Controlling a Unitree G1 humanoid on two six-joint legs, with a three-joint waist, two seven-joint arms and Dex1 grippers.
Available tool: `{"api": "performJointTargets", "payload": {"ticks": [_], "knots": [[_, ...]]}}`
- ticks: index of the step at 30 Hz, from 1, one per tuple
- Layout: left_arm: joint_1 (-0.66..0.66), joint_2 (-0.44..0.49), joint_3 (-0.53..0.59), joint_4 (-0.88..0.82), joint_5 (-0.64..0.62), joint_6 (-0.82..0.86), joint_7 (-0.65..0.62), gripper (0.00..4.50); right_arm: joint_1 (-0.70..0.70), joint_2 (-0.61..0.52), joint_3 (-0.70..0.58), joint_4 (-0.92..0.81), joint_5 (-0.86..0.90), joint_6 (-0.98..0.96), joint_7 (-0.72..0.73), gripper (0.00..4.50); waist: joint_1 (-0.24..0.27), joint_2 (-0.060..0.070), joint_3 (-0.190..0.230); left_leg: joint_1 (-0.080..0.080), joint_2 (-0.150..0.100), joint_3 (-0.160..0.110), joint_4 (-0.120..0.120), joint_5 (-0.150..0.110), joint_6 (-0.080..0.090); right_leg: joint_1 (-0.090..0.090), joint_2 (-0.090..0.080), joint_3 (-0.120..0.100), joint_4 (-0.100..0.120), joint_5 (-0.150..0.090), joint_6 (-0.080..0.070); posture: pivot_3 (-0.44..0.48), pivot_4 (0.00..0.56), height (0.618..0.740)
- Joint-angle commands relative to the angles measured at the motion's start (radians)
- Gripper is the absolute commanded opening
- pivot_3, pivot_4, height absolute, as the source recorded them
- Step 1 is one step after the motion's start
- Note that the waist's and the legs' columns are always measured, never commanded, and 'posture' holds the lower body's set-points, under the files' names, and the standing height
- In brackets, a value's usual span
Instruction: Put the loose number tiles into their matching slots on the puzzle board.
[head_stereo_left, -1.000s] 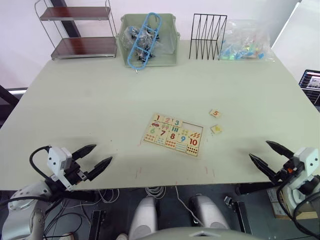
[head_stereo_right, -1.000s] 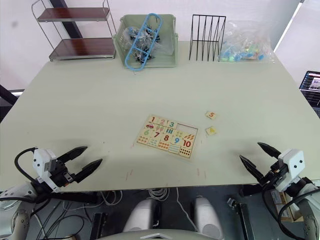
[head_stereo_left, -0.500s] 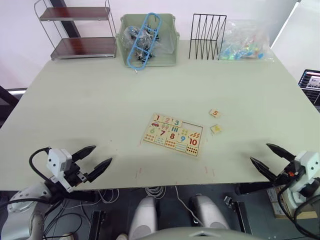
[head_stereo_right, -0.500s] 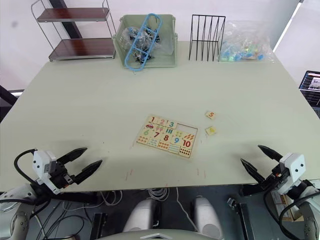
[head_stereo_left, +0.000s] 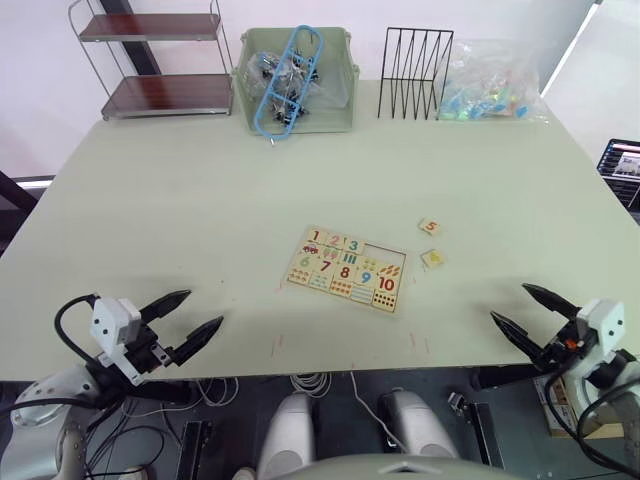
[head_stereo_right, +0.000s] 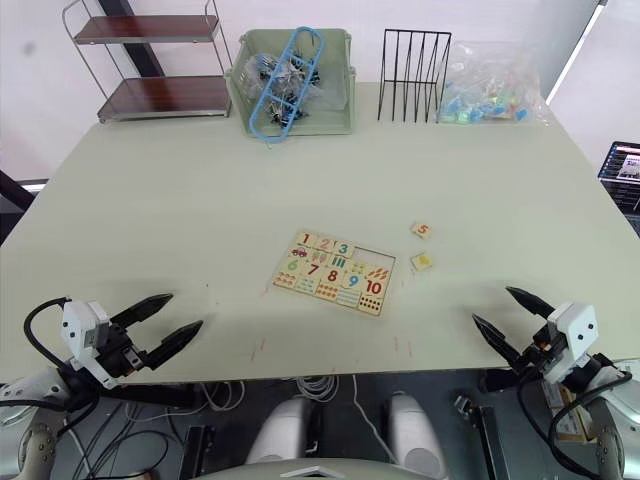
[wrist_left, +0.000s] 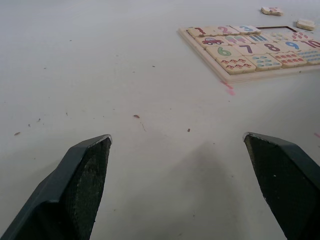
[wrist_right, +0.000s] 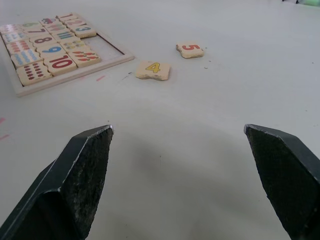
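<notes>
The flat light-wood puzzle board (head_stereo_left: 347, 269) lies near the middle of the pale table (head_stereo_left: 200, 200). Two small square wooden number tiles lie just to its right: the 5 tile (head_stereo_left: 430, 227) farther back, the 4 tile (head_stereo_left: 433, 259) nearer. At the back stand a two-level wire shelf (head_stereo_left: 160, 60) on the left, then a green bin (head_stereo_left: 297, 80), a black wire rack (head_stereo_left: 416, 60), and what may be a clear bag (head_stereo_left: 495, 85).

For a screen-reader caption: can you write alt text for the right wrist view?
Two loose number tiles, a yellow 4 and a red 5, lie on a pale table beside a wooden puzzle board. The right gripper is open in the foreground.
</notes>
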Motion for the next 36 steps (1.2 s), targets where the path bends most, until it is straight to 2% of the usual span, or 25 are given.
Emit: {"api": "performJointTargets", "payload": {"ticks": [1,10,16,24,36], "knots": [[-0.009,0.002,0.019,-0.022,-0.019,-0.029,-0.021,4.5,-0.02,-0.003,0.003,-0.053,0.008,0.006,-0.03,4.39,0.0,0.0,0.0,0.0,0.0,0.0,0.0,0.0,0.0,0.0,0.0,0.0,0.0,0.0,0.0,0.0,0.15,0.74],[-0.066,0.015,-0.002,-0.052,-0.038,-0.017,-0.064,4.5,-0.089,0.0,0.075,-0.149,-0.028,0.129,-0.161,4.39,0.0,0.0,0.0,0.0,0.0,0.0,0.0,0.0,0.0,0.0,0.0,0.0,0.0,0.001,-0.001,0.0,0.15,0.74],[-0.111,0.037,-0.028,-0.093,-0.06,0.009,-0.111,4.5,-0.18,0.008,0.153,-0.228,-0.03,0.334,-0.283,4.39,-0.001,0.0,0.0,0.0,0.0,0.0,0.0,0.0,0.0,0.0,0.001,0.0,0.0,0.002,-0.003,0.0,0.15,0.74],[-0.197,0.082,-0.068,-0.087,-0.066,0.023,-0.197,4.5,-0.353,0.028,0.261,-0.208,-0.081,0.532,-0.402,4.39,-0.001,0.0,0.0,-0.001,0.0,0.0,-0.001,0.0,0.0,-0.001,0.001,0.0,0.0,0.002,-0.003,0.0,0.15,0.74],[-0.28,0.166,-0.073,-0.011,-0.093,0.035,-0.369,4.5,-0.433,0.095,0.344,-0.19,-0.153,0.712,-0.53,4.39,-0.002,0.0,0.0,-0.002,0.0,0.0,-0.001,0.0,0.0,-0.001,0.001,0.0,-0.001,0.002,-0.003,0.0,0.15,0.74]]}}
